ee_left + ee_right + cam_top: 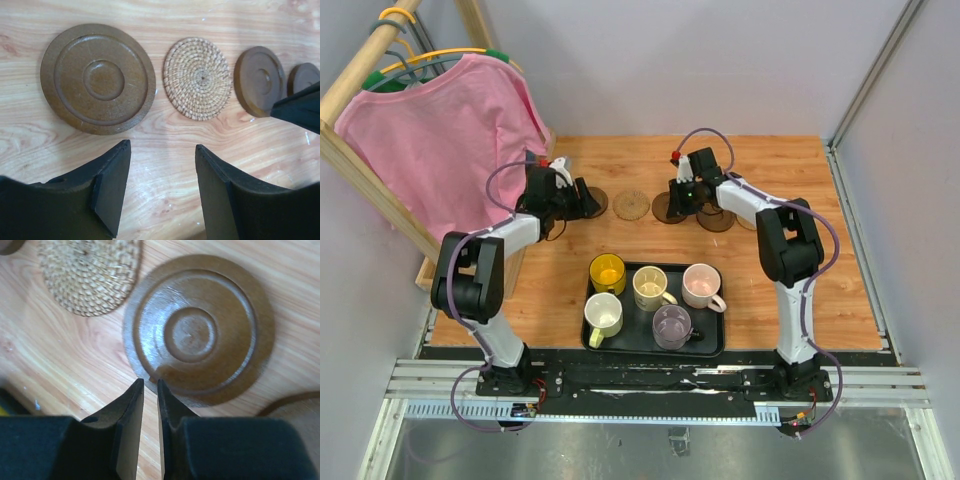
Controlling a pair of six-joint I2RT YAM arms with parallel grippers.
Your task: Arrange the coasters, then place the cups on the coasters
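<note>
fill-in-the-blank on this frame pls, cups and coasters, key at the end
1. All five cups stand on the black ____.
2. The left gripper is ____, holding nothing.
3. The pale coaster beside the nearest brown coaster in the left wrist view is ____, not ringed.
4. ____ of the cups sits on a coaster.
Missing words: tray; open; woven; none.
</note>
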